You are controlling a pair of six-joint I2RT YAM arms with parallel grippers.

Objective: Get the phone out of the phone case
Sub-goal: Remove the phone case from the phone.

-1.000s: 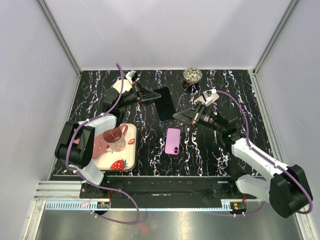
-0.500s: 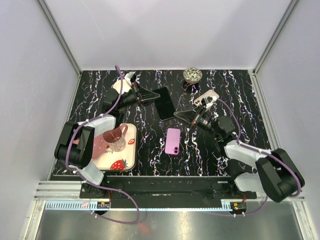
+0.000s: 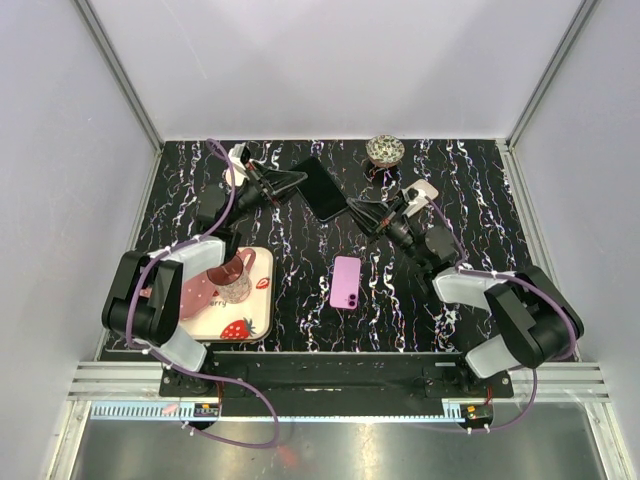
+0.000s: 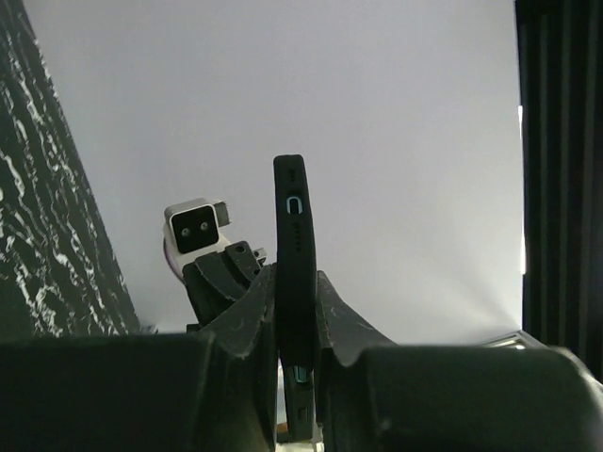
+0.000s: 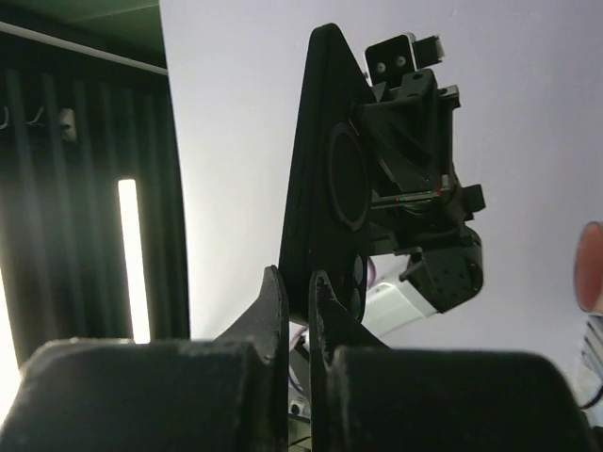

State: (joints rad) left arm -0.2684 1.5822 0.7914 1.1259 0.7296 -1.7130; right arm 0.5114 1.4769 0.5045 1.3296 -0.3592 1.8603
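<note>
A black phone in its black case (image 3: pixel 322 187) is held off the table between both grippers, tilted, near the back middle. My left gripper (image 3: pixel 291 181) is shut on its left end; in the left wrist view the case (image 4: pixel 293 226) stands edge-on between the fingers (image 4: pixel 247 311). My right gripper (image 3: pixel 358 210) is shut on its right end; the right wrist view shows the case's back (image 5: pixel 325 179) with a round ring and camera holes, and my gripper (image 5: pixel 293 279) pinches its lower edge.
A pink phone-shaped slab (image 3: pixel 346 282) lies flat on the marbled table in the middle. A strawberry-print tray (image 3: pixel 258 320) with a pink glass mug (image 3: pixel 231 276) sits front left. A small patterned bowl (image 3: pixel 385 150) stands at the back.
Both grippers have carried the black phone toward the back of the table and turned it. The right gripper has moved a little forward; the left gripper has moved slightly forward and left.
</note>
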